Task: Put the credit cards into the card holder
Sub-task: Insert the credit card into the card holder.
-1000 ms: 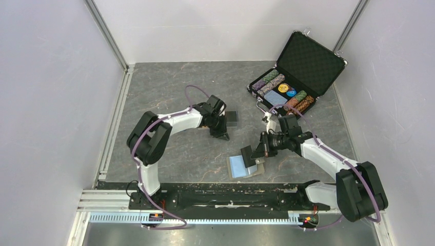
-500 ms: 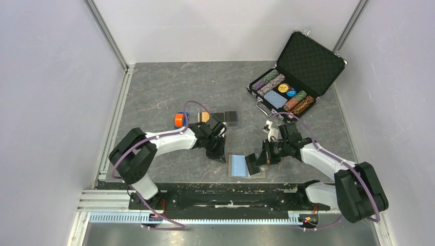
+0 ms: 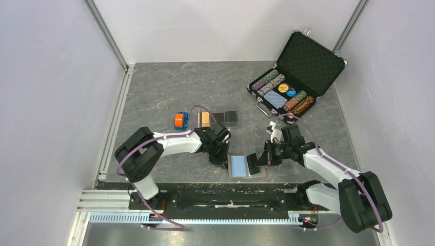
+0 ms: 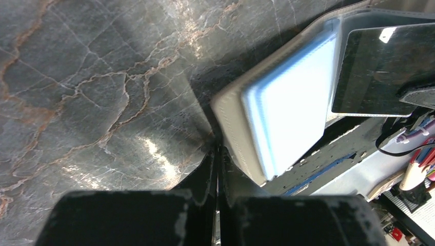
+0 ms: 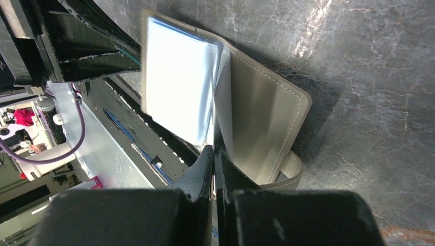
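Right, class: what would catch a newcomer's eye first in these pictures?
The open card holder, pale blue inside, lies at the near edge between the left gripper and the right gripper, which holds a black card at its right side. Far right stands an open briefcase of poker chips.
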